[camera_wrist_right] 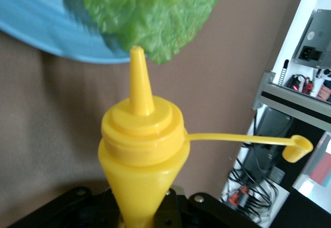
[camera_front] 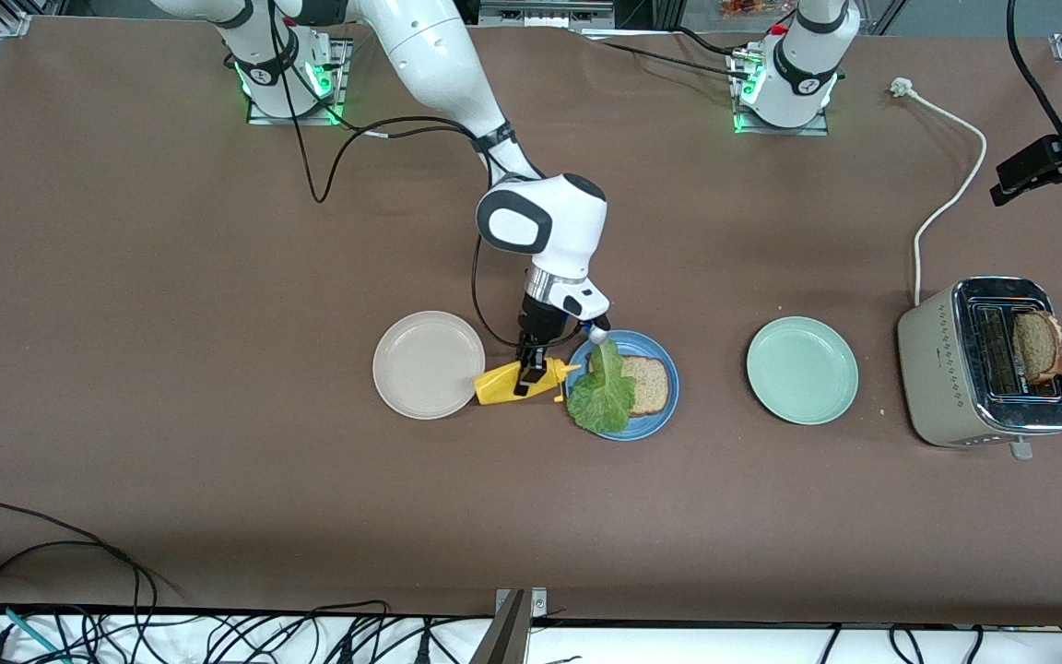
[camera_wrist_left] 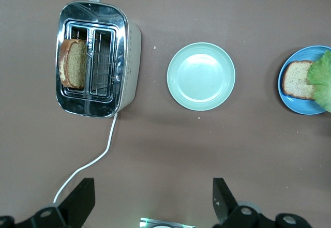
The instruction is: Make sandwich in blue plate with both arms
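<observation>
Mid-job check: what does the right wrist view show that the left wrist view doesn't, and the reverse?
Right wrist only: the yellow squeeze bottle, cap hanging open, held in the right gripper, nozzle toward the plate.
Left wrist only: toaster with a bread slice in one slot, mint-green plate, open left gripper.
Both: blue plate and lettuce.

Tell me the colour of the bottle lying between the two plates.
Yellow. The bottle shows best in the right wrist view.
</observation>
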Controlling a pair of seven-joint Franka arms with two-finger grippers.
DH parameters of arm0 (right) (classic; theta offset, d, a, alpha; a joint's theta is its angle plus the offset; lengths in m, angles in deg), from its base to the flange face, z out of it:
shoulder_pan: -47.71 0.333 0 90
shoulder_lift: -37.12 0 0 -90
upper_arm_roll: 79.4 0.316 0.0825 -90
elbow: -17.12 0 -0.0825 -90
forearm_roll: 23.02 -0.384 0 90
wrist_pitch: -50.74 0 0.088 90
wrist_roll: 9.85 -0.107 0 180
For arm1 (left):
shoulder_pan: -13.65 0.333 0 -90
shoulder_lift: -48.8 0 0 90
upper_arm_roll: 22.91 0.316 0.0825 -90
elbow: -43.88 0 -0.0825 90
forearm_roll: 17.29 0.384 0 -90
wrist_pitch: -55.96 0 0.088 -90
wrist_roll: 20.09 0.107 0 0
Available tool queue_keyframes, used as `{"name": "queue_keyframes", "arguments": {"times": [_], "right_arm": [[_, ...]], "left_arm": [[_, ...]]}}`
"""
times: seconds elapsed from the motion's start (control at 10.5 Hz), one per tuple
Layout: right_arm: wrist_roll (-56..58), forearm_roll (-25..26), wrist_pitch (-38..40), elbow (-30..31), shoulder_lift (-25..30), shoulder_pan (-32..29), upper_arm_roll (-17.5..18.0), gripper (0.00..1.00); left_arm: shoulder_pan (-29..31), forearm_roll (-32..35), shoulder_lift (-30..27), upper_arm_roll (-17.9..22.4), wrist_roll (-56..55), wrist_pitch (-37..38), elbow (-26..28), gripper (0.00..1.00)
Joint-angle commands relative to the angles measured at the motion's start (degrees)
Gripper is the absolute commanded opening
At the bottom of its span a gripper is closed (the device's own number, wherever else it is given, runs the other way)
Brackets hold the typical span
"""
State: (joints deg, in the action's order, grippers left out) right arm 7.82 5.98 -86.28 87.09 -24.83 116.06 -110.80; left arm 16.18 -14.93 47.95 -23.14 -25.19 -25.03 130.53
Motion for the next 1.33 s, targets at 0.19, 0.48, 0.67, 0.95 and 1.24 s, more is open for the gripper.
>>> {"name": "queue_keyframes", "arguments": {"times": [0.19, 0.48, 0.67, 0.95, 1.24], "right_arm": [[-4.2, 6.86, 6.5, -4.14, -2.91, 2.14, -2.44, 0.0], [-4.65, 8.87, 6.68, -4.23, -3.97, 2.75, -2.53, 0.0], [-5.44, 10.11, 8.26, -4.23, -3.97, 3.1, -2.44, 0.0], [-5.88, 11.25, 8.7, -4.23, -4.14, 3.37, -2.44, 0.0], [-8.0, 10.12, 8.08, -4.23, -3.01, 2.75, -2.09, 0.0]], "left_arm": [[-0.07, 2.03, 0.67, -0.3, -0.25, 1.18, -1.74, 1.0], [-0.07, 2.03, 0.67, -0.3, -0.34, 1.18, -1.74, 1.0], [-0.07, 2.03, 0.67, -0.3, -0.34, 1.18, -1.74, 1.0], [-0.07, 2.03, 1.37, -0.22, -0.34, 1.09, -1.74, 1.0], [0.46, 3.33, 4.01, 0.05, -0.43, 1.01, -1.74, 1.0]]}}
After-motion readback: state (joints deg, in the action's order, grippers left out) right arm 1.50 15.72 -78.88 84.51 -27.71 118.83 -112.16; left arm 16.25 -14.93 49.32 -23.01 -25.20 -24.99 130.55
